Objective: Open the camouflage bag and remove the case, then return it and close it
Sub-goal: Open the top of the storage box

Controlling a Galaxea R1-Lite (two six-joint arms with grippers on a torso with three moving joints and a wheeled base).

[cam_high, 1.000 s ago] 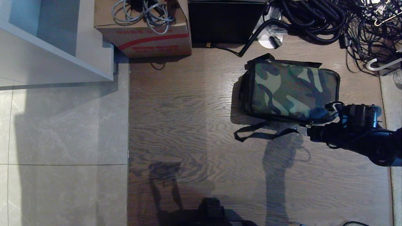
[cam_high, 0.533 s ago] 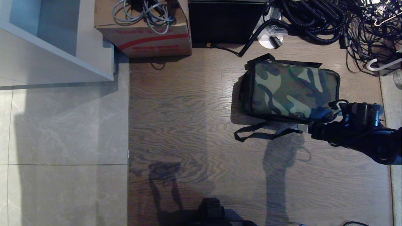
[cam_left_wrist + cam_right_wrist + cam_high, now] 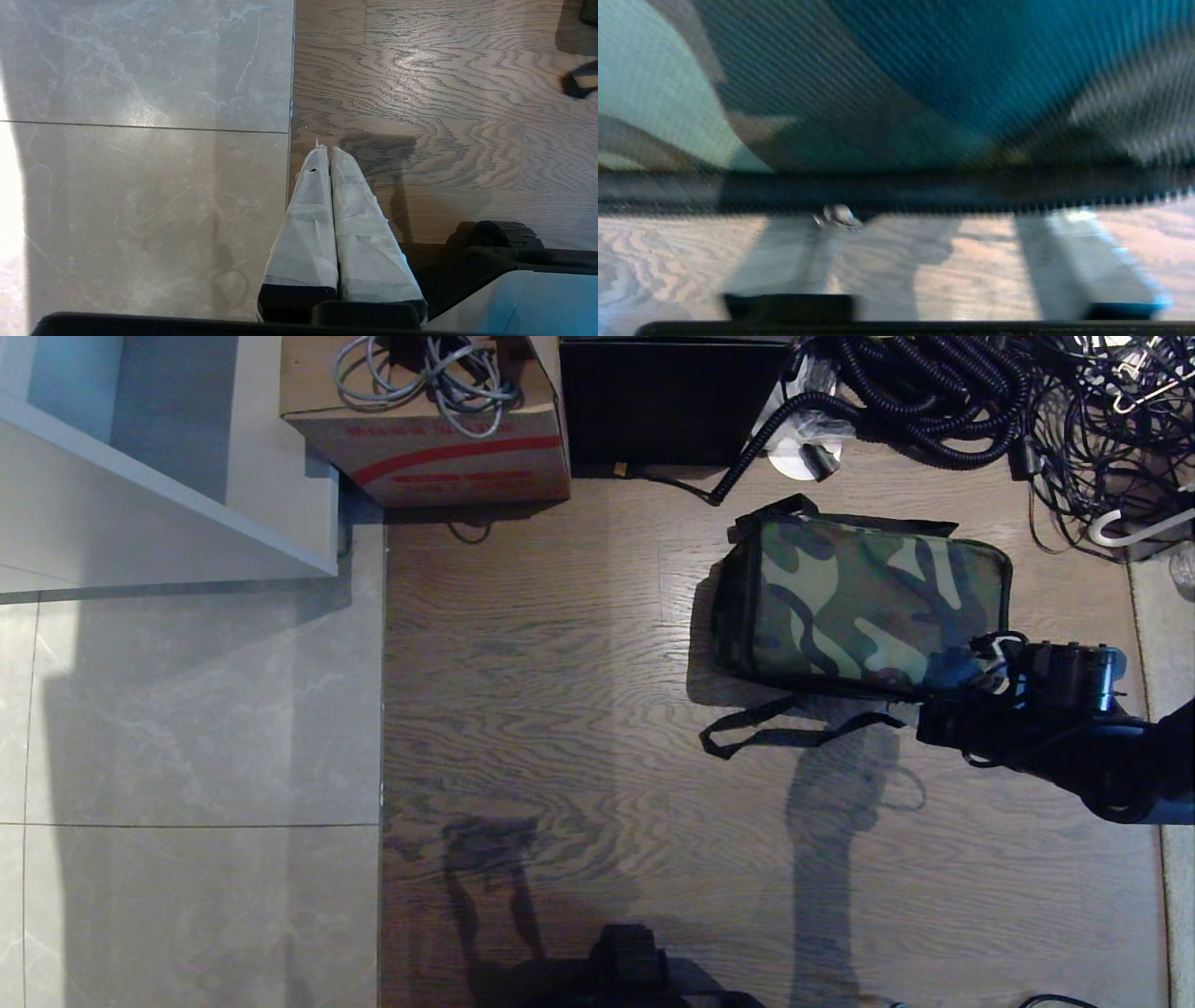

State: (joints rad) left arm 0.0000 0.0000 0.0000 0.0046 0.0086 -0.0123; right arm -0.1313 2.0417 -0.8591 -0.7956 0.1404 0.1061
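Evidently soft-sided and zipped shut, the camouflage bag lies on the wooden floor; right gripper, fingers apart, faces its zipper pull, the likely hold

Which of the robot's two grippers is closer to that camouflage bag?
The right. The right gripper sits at the bag's near right corner, fingers apart by its zipper edge. The left gripper hangs shut over the floor seam, well off to the bag's left.

floor: wood planks | grey tiles | white cabinet
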